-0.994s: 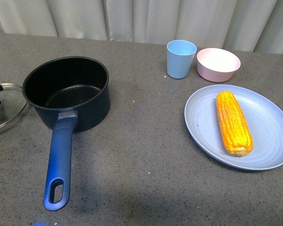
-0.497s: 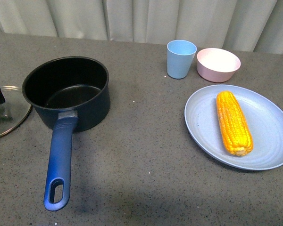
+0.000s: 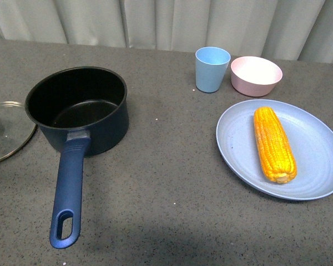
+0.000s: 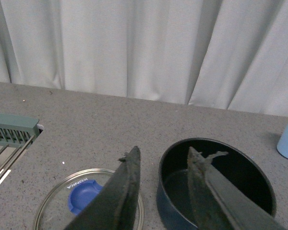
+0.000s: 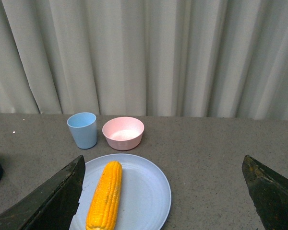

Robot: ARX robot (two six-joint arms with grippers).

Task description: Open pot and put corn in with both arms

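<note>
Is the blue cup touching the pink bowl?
Apart. The right wrist view shows a strip of bare table between the blue cup and the pink bowl.

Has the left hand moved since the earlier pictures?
Yes. The left hand was over the lid; it has gone up out of the front view, still by the pot.

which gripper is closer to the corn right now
Right. The right gripper faces the corn on its plate; the left gripper is off by the lid and pot.
</note>
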